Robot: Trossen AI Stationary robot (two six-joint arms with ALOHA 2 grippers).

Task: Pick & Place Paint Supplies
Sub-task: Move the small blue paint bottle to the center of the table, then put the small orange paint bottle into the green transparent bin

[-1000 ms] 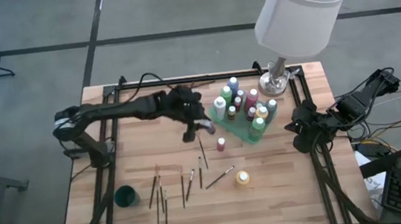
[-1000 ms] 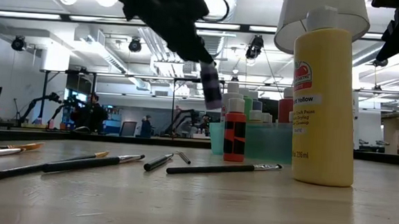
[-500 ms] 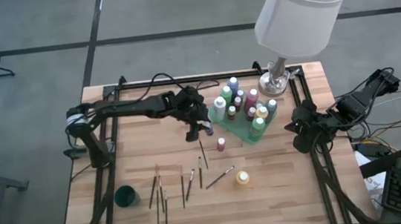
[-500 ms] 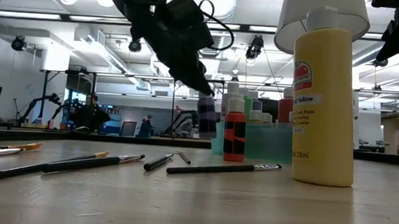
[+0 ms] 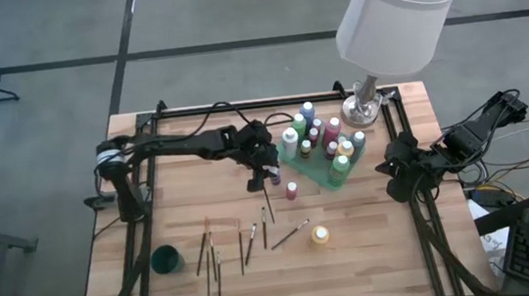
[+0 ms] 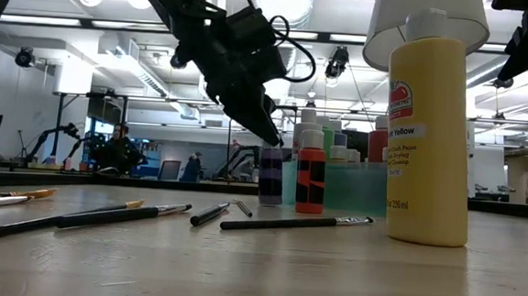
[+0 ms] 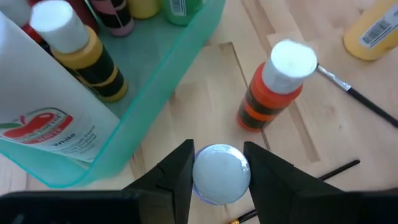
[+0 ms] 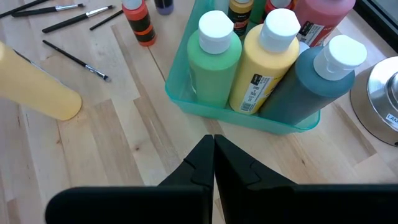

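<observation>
The left gripper (image 5: 269, 170) grips a small purple paint bottle (image 6: 271, 174) by its white cap, one finger on each side. The bottle stands upright, long axis vertical and cap up, with its base at or on the table (image 5: 376, 274) just beside the outer wall of the translucent green tray (image 7: 163, 87); whether the base touches the wood is hard to tell. A small red bottle (image 7: 273, 87) also stands upright on the bare wood, near the tray and just beyond the purple one. The tray holds a crowd of upright bottles, a green bottle (image 8: 214, 59) and a yellow bottle (image 8: 267, 59) among them. A large yellow bottle (image 5: 320, 235) stands well apart from the tray, toward the table's front. The brushes (image 5: 245, 246) lie flat near it, most with their long axes running roughly front to back. The right gripper (image 8: 213, 152) waits with fingers pressed together, empty, near the tray's far side from the left arm.
</observation>
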